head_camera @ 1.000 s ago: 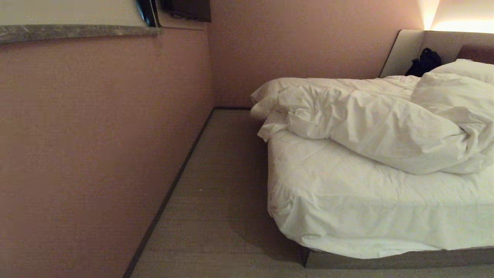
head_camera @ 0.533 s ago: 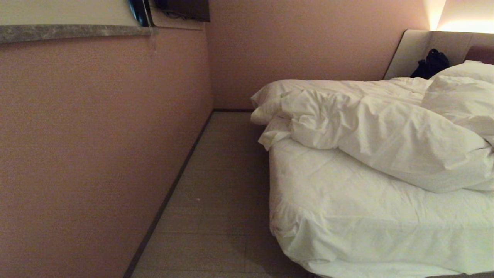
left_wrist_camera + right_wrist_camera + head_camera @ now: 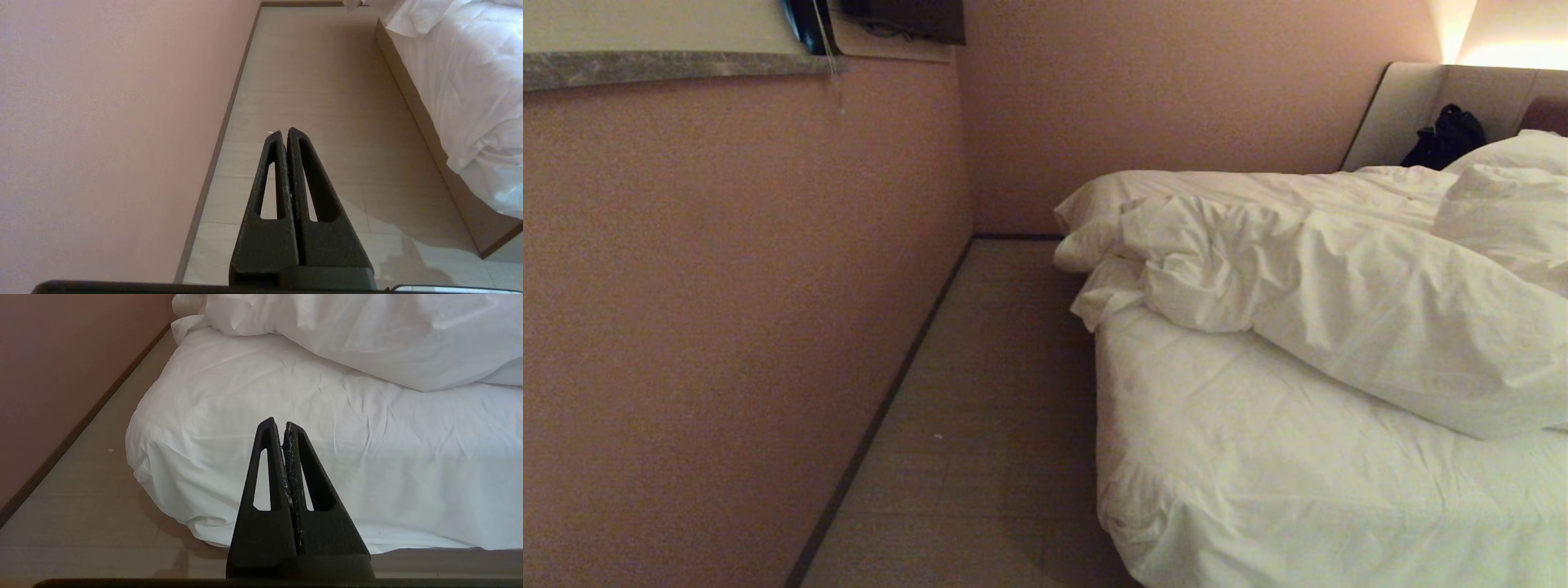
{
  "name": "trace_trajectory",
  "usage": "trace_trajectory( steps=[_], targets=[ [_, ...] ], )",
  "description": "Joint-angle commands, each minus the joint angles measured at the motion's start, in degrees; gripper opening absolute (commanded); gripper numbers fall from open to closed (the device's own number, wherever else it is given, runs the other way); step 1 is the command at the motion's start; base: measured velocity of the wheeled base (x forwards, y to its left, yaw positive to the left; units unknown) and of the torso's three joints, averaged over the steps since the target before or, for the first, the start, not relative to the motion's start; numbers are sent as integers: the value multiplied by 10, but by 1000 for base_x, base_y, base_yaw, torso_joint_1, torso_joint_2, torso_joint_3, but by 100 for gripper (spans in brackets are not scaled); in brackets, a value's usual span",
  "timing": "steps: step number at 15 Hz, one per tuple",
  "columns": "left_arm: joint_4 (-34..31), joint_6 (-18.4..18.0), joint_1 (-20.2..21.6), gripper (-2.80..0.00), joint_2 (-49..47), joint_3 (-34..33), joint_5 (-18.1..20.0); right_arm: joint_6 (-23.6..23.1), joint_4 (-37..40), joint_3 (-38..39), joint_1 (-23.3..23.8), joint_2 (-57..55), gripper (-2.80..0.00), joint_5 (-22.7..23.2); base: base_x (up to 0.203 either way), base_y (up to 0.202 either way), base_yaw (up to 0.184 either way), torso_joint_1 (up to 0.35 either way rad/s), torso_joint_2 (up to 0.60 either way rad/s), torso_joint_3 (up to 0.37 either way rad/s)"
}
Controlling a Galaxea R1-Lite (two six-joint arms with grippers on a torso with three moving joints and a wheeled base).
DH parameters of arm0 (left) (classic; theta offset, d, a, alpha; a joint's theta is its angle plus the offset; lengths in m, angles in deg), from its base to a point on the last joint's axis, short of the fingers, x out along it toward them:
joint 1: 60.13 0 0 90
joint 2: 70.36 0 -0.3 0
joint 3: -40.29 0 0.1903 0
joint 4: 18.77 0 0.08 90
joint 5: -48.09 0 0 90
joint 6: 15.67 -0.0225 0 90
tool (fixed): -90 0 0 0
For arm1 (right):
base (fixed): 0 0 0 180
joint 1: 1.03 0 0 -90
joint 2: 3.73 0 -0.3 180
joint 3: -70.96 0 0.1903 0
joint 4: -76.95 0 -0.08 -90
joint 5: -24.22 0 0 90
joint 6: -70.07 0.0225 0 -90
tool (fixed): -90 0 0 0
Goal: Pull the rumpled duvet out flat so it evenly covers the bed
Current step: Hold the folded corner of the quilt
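**Head view: duvet heaped up-bed, foot end bare**

Head view shows the duvet (image 3: 1339,294) bunched across the bed (image 3: 1258,490) toward the headboard (image 3: 1405,106), sheeted foot end uncovered. Left pincer (image 3: 284,132) pressed together over the floor (image 3: 318,81); right pincer (image 3: 280,422) pressed together, empty, facing the mattress corner. Advice: close in on the duvet's near edge, spread both pincers, grip well apart, pull evenly footward. No readable writing or labels.

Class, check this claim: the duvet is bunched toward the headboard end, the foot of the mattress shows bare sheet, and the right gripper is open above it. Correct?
Not quite. The right gripper is shut, fingers pressed together, as the right wrist view shows. The duvet is indeed bunched toward the headboard, leaving bare sheet at the foot.
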Motion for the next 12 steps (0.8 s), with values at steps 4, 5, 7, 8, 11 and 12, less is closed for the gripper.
trace_trajectory(
  steps=[4,5,7,8,11,12],
  targets=[
    [0,-4,0,-280,-1,0,-1,0,-1,0,0,-1,-280,0,0,0,0,0,0,0],
    [-1,-4,0,-280,-1,0,-1,0,-1,0,0,-1,-280,0,0,0,0,0,0,0],
    [-1,-4,-1,-280,-1,0,-1,0,-1,0,0,-1,-280,0,0,0,0,0,0,0],
    [-1,-4,0,-280,0,0,-1,0,-1,0,0,-1,-280,0,0,0,0,0,0,0],
    [-1,-4,0,-280,-1,0,-1,0,-1,0,0,-1,-280,0,1,-25,1,-1,1,1],
    [-1,-3,0,-280,-1,0,-1,0,-1,0,0,-1,-280,0,2,-142,4,-1,0,11]
  ],
)
